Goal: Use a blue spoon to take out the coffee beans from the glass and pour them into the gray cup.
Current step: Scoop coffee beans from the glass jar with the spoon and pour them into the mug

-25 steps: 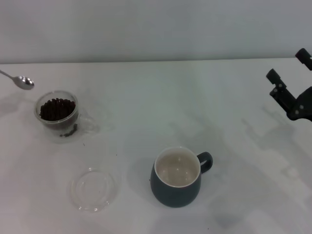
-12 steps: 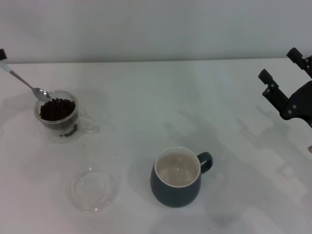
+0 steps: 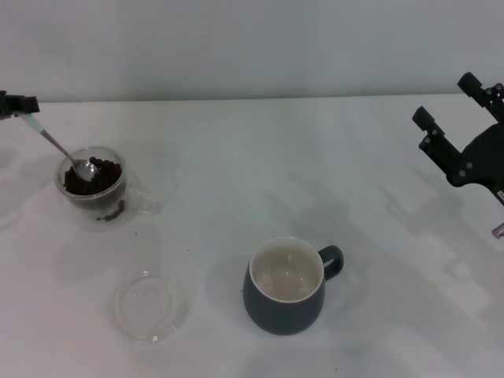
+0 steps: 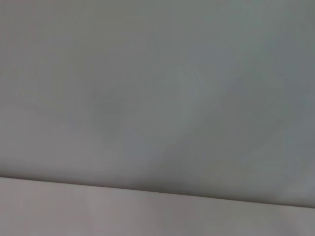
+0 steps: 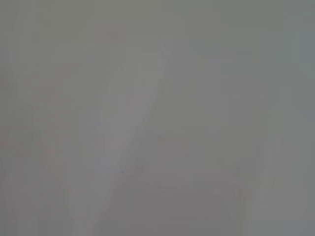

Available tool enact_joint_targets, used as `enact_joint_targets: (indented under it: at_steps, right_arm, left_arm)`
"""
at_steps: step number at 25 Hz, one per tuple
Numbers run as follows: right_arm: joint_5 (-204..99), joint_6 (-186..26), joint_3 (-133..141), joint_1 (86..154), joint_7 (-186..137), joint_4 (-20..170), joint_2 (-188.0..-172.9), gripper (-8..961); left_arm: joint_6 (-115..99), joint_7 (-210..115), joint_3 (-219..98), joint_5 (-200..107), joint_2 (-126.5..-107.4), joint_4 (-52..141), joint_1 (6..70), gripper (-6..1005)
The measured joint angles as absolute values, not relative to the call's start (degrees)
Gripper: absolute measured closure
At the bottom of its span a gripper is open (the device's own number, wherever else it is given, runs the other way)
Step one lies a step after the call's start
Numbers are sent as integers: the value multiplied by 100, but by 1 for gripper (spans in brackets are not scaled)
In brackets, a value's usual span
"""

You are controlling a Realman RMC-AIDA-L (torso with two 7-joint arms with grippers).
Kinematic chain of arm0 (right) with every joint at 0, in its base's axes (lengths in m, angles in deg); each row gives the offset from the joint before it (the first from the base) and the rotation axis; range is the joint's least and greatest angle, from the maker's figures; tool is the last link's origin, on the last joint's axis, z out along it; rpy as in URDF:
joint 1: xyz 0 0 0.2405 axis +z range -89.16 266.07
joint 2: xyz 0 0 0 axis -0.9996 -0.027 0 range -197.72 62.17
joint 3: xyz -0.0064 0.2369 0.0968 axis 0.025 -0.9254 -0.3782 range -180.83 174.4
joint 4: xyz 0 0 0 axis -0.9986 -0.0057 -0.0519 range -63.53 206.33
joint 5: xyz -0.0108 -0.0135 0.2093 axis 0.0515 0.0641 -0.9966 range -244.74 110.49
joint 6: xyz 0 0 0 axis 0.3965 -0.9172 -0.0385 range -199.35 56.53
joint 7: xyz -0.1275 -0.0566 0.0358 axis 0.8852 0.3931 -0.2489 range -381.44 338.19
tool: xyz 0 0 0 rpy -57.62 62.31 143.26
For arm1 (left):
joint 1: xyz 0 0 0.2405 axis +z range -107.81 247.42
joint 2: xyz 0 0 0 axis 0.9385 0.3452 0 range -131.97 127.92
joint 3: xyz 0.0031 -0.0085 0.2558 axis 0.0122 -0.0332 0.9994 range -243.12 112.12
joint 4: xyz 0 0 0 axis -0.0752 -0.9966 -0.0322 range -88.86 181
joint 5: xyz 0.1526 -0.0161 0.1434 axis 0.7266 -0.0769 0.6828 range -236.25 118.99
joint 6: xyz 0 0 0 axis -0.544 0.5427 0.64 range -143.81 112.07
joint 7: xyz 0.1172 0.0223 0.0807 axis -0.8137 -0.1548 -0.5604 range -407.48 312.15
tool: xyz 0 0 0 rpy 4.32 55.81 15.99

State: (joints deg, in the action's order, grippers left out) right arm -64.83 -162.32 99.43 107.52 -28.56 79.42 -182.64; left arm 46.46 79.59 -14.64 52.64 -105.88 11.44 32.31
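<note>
Steel spoon bowl at the top of the beans: the scooping step.
At ten o'clock the left gripper (image 3: pixel 17 105) pinches the blue spoon (image 3: pixel 61 147), its bowl at the top of the coffee beans (image 3: pixel 98 175) inside the glass (image 3: pixel 94 185). A clear saucer (image 3: pixel 150 305) lies at seven o'clock; the gray cup (image 3: pixel 286 285) stands at five o'clock, empty. At three o'clock the right gripper (image 3: pixel 453 106) hangs idle, fingers wide. Next: dig in, lift the loaded spoon level and carry it to the cup.

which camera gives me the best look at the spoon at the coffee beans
The head view. There the blue spoon slants down from the left gripper at the table's far left, its metal bowl at the top of the coffee beans in the glass. Both wrist views show only blank grey surfaces, no spoon.
</note>
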Motion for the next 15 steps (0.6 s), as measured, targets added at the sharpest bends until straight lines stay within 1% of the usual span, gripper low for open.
enact_joint_targets:
  at_steps: [4, 9, 15]
  right_arm:
    - [-6484, -16199, 9935, 10785, -2856, 7929, -18264, 254]
    - [-6485, -16168, 9934, 10824, -2856, 7922, -18263, 255]
    - [-6484, -16073, 9935, 10854, -2856, 7946, -18256, 255]
  left_arm:
    - [4571, 7956, -1464, 5314, -10632, 1144, 3241, 865]
    - [4548, 7955, -1494, 5301, -10743, 1158, 3280, 866]
    - [4543, 7999, -1575, 5289, -10804, 1284, 3302, 867]
